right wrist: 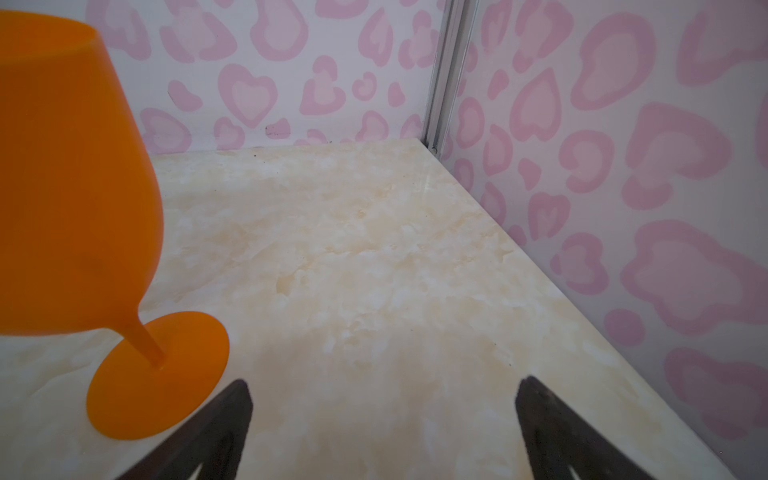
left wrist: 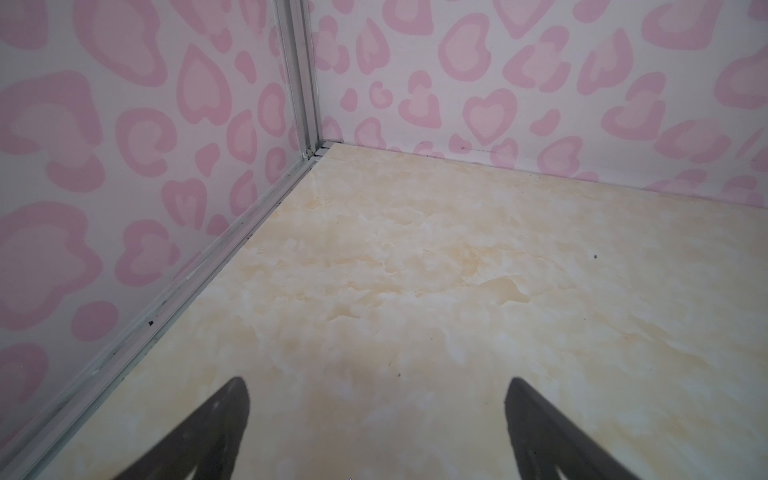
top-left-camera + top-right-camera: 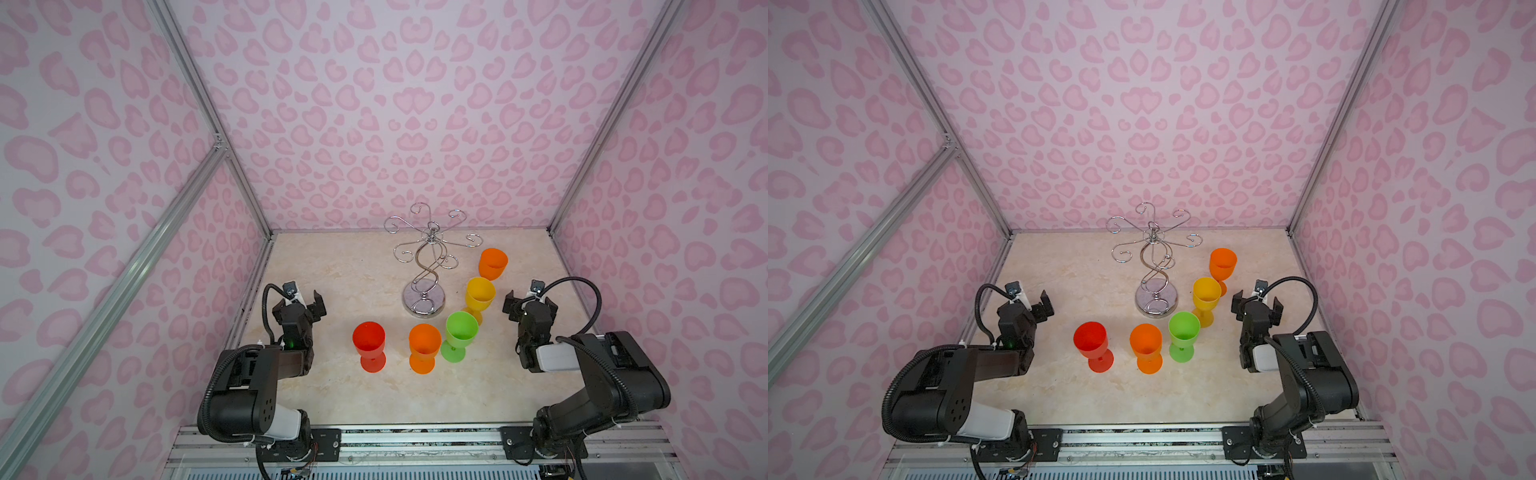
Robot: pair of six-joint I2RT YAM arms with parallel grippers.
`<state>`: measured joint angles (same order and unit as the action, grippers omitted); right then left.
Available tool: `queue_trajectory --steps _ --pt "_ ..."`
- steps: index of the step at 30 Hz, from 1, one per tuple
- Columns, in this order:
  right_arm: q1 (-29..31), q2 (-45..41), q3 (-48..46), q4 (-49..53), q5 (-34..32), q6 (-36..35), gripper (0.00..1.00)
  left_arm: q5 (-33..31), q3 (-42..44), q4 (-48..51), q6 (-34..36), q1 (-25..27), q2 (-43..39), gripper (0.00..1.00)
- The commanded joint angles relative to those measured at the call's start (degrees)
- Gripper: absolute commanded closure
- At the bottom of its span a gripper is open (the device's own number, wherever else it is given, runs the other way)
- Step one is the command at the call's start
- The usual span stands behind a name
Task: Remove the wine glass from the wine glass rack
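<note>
Chrome wine glass rack stands mid-table. Upright on table beside it: red wine glass, orange glass, green glass, yellow glass, far orange glass. L gripper & R gripper spread wide, gripping nothing.

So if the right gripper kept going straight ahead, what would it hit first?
Probably nothing until the pink heart-patterned wall: only bare table lies ahead of the right gripper. The far orange wine glass stands aside.

You have nothing to read here: no lettering, label, brand or number can be made out on the wine glass rack or on the heart-patterned walls
</note>
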<state>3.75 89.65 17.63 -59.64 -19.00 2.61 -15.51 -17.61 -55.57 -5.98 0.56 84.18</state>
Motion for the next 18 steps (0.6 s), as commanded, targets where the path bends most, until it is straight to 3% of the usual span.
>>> queue_trajectory --steps 1,18 --pt "0.14 0.63 -0.22 -3.7 -1.25 -0.06 0.01 -0.84 0.12 -3.05 0.46 0.05 -0.06 0.02" --pt "0.21 0.63 -0.35 -3.91 -1.34 -0.15 0.01 -0.58 -0.2 -2.63 0.35 -0.08 0.12 0.02"
